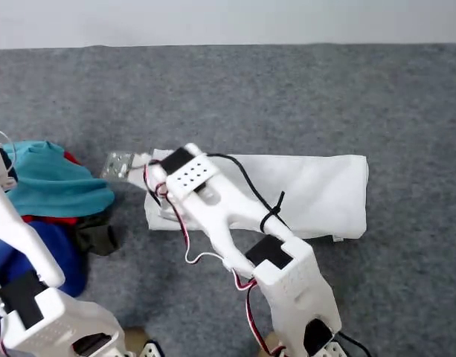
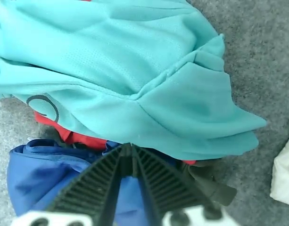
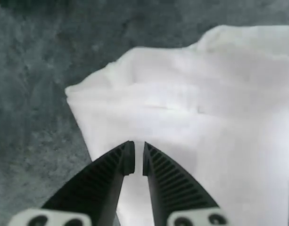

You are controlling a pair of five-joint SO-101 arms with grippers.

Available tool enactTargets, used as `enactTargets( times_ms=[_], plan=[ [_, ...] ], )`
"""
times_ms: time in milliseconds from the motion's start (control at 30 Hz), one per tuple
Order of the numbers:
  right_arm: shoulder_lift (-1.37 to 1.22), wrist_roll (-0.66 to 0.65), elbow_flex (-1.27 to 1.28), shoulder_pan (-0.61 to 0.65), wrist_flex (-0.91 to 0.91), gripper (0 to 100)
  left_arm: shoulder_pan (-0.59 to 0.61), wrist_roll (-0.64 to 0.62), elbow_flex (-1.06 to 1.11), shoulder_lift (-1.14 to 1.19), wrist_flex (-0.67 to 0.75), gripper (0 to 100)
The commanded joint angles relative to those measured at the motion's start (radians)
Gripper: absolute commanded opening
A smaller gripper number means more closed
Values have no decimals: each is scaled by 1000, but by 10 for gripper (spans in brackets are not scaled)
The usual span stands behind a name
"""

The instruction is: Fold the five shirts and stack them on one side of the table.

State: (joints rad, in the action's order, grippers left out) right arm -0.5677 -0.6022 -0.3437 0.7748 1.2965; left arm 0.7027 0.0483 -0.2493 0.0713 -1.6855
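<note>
the right end effector (image 3: 137,151) has its ribbed fingers drawn almost together, a thin slit between the tips, with no cloth visibly pinched. it hangs just over the 9 o'clock end of the white shirt (image 1: 317,193). that shirt is already a long flat band across the middle of the counter (image 1: 287,97), running from 9 to 3 o'clock.

the left end effector (image 2: 131,149) is closed with its tips touching and holds nothing. it sits above the heap at the counter's 9 o'clock edge. there, a teal shirt (image 2: 125,61) lies on top of a red shirt (image 2: 73,136), a blue shirt (image 2: 45,174) and a dark garment (image 2: 210,188), all unfolded and bunched.

the step in hand looks like halving the white band. to do it well, the right fingers should open first and then bite the short edge near its middle, catching every layer. lift only enough to clear the cloth, carry the end toward 3 o'clock, match the short edges, and let go low so nothing springs back. a bite on the top layer alone would likely peel the earlier folds apart.
</note>
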Motion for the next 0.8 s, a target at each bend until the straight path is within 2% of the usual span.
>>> enactTargets(
  times_ms=[0, 100, 267, 433, 567, 767],
  plan=[
    [104, 46, -149, -12, 79, 41, -3, 21, -41, -57, -28, 5],
    [128, 51, -203, -54, 159, 40, -3, 23, -81, -57, -60, 5],
    [145, 176, -282, -189, 315, 39, -8, 20, -99, -106, -69, 5],
    [163, 287, -313, -371, 437, 39, -112, 21, -97, -204, -69, 5],
    [166, 356, -313, -519, 475, 39, -206, 20, -96, -232, -69, 5],
    [159, 427, -311, -722, 476, 45, -258, 21, -36, -233, -69, 5]
  ],
)
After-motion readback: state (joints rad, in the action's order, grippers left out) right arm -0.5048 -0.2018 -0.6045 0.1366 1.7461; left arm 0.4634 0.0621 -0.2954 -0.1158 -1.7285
